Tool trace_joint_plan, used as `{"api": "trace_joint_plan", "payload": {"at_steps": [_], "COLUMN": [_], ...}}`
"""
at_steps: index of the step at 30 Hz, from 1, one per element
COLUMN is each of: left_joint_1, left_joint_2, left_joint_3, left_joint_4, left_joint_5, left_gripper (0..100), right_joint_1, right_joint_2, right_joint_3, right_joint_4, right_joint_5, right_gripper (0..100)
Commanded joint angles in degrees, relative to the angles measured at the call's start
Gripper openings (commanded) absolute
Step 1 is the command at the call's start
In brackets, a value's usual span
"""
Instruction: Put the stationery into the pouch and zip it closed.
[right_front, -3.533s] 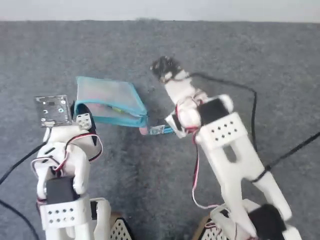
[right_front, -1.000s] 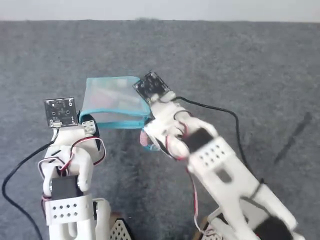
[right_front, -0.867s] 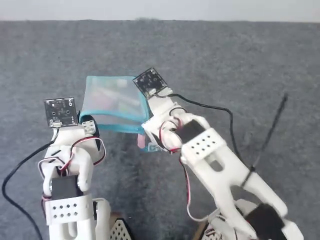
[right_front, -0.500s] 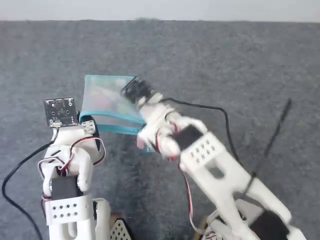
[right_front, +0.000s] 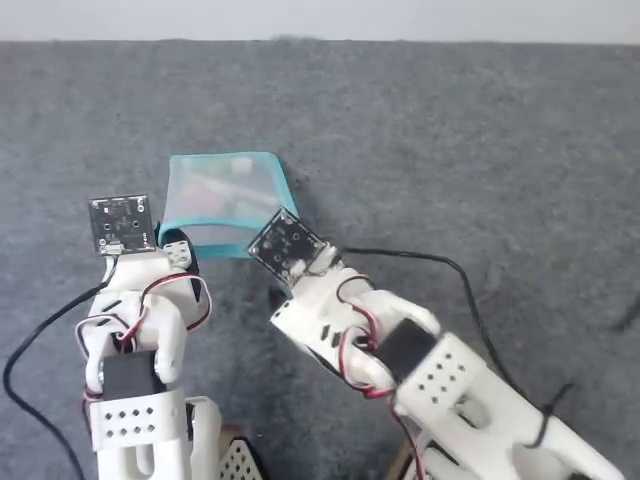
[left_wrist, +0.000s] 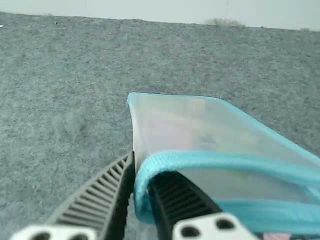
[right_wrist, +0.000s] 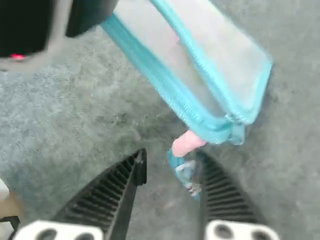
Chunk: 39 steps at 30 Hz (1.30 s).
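Note:
The pouch (right_front: 222, 196) is translucent with teal trim and lies on the grey mat, with coloured stationery showing faintly inside. My left gripper (left_wrist: 142, 192) is shut on the teal rim of the pouch (left_wrist: 210, 145) at its near left corner. My right gripper (right_wrist: 171, 161) is open and hovers just off the pouch's (right_wrist: 210, 75) other corner. A pink tip (right_wrist: 186, 143) pokes out at that corner, and a small teal zip pull (right_wrist: 184, 174) lies on the mat between the open fingers. From above, the right arm's wrist (right_front: 286, 246) covers that corner.
Grey mat (right_front: 480, 150) stretches open to the right and behind the pouch. The left arm (right_front: 135, 320) stands close on the near left, and its dark body (right_wrist: 55, 22) looms beside the pouch in the right wrist view. Black cables (right_front: 440, 265) trail from the right arm.
The right arm has drawn back toward the near side, its wrist sliding off the top of the pouch to the near right corner. The left gripper keeps its hold.

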Motion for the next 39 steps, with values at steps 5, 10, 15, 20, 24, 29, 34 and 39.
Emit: {"api": "trace_joint_plan", "payload": {"at_steps": [5, 10, 15, 20, 24, 29, 34, 39], "left_joint_1": [-0.2, -0.2, -0.2, -0.2, -0.2, 0.0, 0.2, 0.7], "left_joint_2": [-0.2, -0.2, -0.2, -0.2, -0.2, -0.2, -0.1, 0.2], "left_joint_3": [-0.7, -0.7, -0.7, -0.7, -0.7, -0.7, -0.7, -1.0], "left_joint_4": [-2.2, -2.2, -2.2, -2.2, -2.1, -2.1, -1.9, -1.8], "left_joint_5": [0.8, 0.8, 0.8, 0.8, 0.8, 0.8, 0.7, -2.8], "left_gripper": [1, 1, 1, 1, 1, 1, 1, 1], "right_joint_1": [-1.1, 3.0, 7.4, 8.0, 8.0, 7.8, 6.5, 2.4], "right_joint_2": [13.5, 16.4, 19.7, 23.3, 21.6, 9.7, -7.5, -11.6], "right_joint_3": [-2.0, -2.0, -2.0, -2.0, -1.9, -2.0, -5.8, -12.2], "right_joint_4": [-10.9, -17.4, -23.3, -27.6, -25.5, -12.3, 5.3, 13.0], "right_joint_5": [-13.5, -13.5, -13.2, -13.0, -12.7, -8.2, -0.4, 4.4], "right_gripper": [31.4, 31.4, 25.6, 9.8, 0.7, 0.6, 0.6, 0.6]}}
